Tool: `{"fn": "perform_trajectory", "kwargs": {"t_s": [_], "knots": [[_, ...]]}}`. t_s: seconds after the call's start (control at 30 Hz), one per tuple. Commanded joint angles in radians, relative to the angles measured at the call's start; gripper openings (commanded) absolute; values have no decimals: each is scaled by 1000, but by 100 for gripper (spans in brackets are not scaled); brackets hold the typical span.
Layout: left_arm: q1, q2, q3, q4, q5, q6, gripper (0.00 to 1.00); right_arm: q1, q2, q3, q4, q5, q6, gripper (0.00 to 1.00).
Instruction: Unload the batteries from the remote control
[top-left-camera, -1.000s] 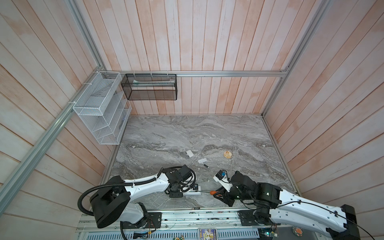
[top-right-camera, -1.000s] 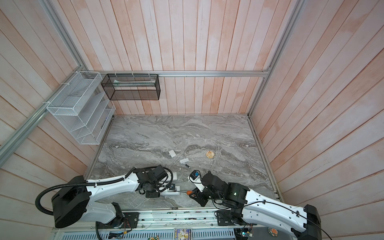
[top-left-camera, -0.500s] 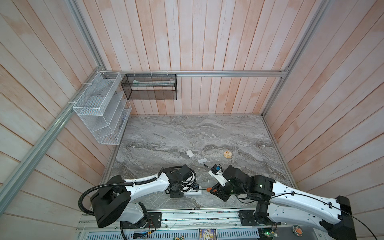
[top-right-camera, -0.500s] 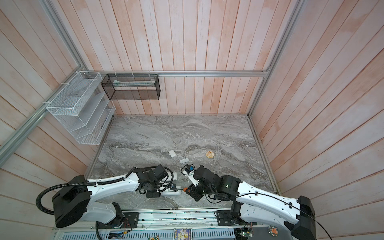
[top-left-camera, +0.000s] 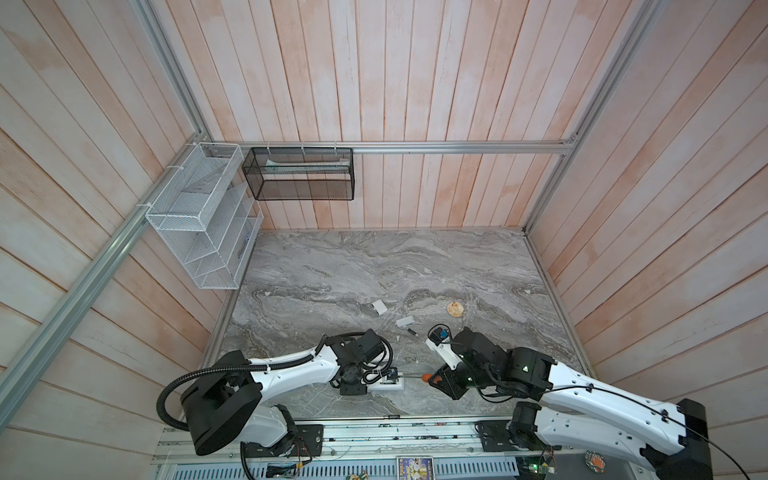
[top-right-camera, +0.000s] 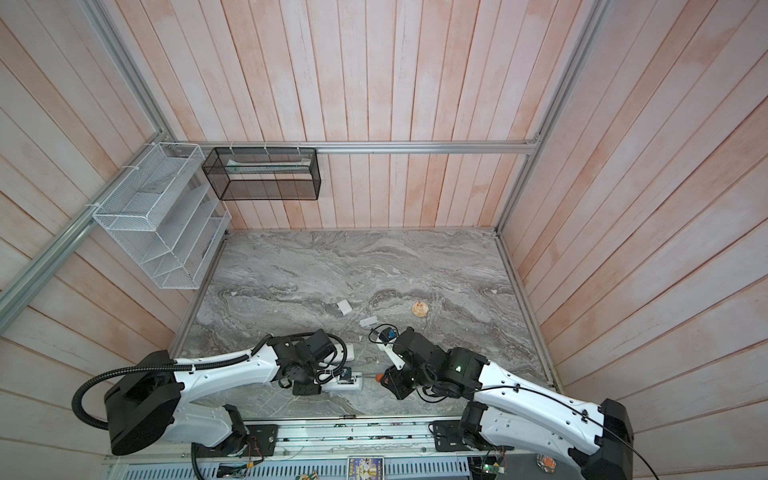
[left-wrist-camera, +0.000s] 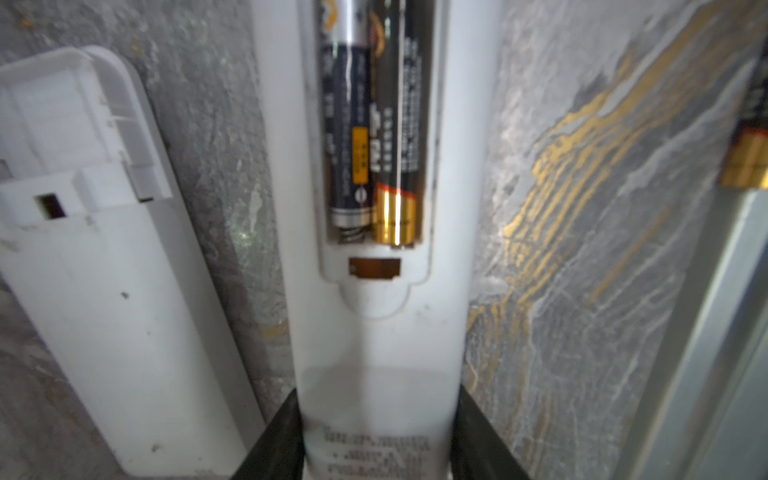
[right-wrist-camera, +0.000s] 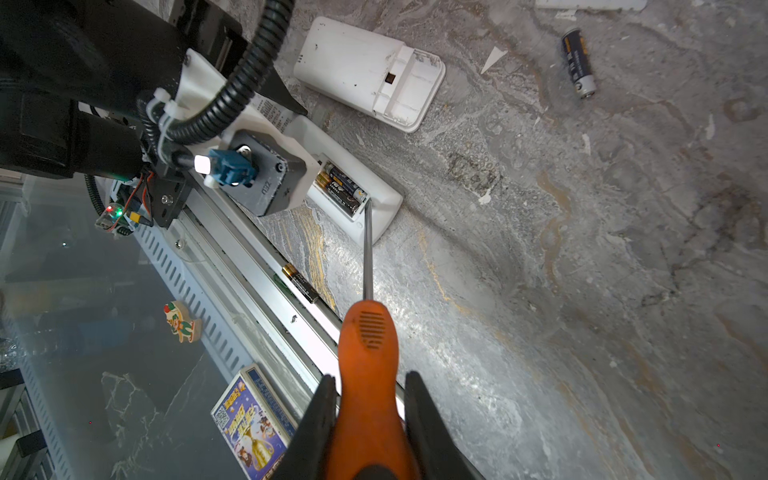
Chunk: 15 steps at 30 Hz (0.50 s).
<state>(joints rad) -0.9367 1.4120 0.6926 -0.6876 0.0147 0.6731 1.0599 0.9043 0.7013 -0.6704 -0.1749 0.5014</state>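
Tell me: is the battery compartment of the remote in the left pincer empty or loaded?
Loaded. Two batteries lie side by side in the uncovered compartment of the remote; the screwdriver tip reaches its end.

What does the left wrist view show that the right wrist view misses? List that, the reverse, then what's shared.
Left wrist only: the contact spring inside the compartment. Right wrist only: the screwdriver in the right gripper, tip at the compartment's edge, and one loose battery on the marble. Both: the held remote with two batteries seated, and an empty remote beside it.
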Motion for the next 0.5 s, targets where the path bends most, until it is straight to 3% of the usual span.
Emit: {"fn": "perform_trajectory", "kwargs": {"t_s": [0.0,0.47], "knots": [[-4,64,-59,29,4,7,0,-8,24,14,-8,-38,-15,0],[-5,61,-55,28,-3,4,0,-23,49,2,-19,-76,-1,0]]}}
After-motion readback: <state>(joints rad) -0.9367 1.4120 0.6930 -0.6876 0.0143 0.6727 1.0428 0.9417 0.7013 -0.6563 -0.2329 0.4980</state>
